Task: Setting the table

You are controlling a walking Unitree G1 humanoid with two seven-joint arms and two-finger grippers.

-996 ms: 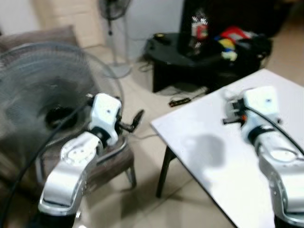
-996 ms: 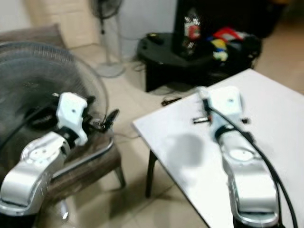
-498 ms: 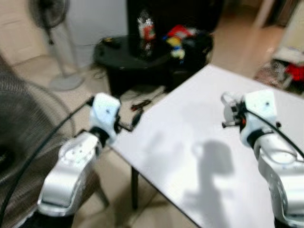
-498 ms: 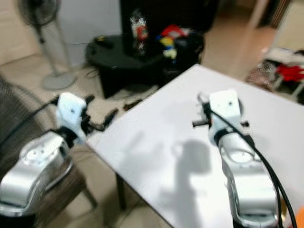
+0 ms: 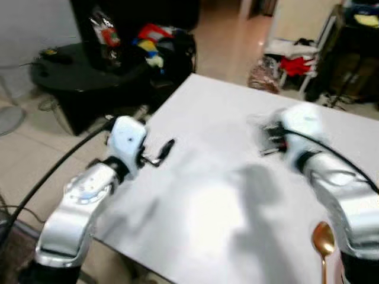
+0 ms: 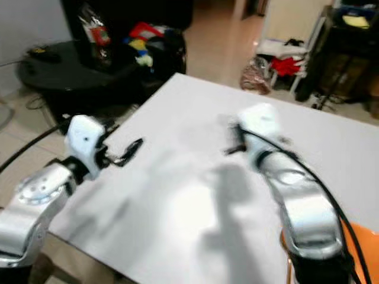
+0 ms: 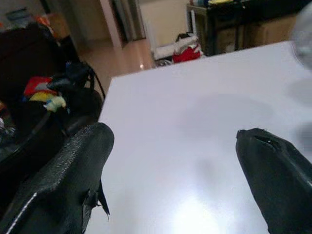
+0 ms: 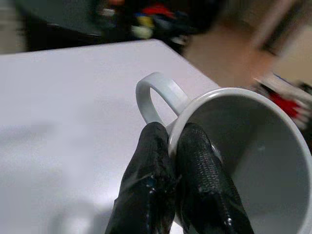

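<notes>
A white table stretches before me. My right gripper is shut on the rim of a white mug, next to its handle, and holds it tilted above the table top. In the left eye view this gripper is blurred over the table's far right part. My left gripper is open with nothing between its fingers, and it hovers over the table's left edge. A golden spoon lies on the table at the near right, beside an orange bowl.
A low black table with toys and a bottle stands beyond the table's left corner. A rack with red cloth and a dark shelf stand at the back right. Tiled floor lies to the left.
The camera has swung right toward the table: the fan and the chair have mostly left the picture, and the spoon and the orange bowl have come in. The left arm keeps its pose; the right arm is moving.
</notes>
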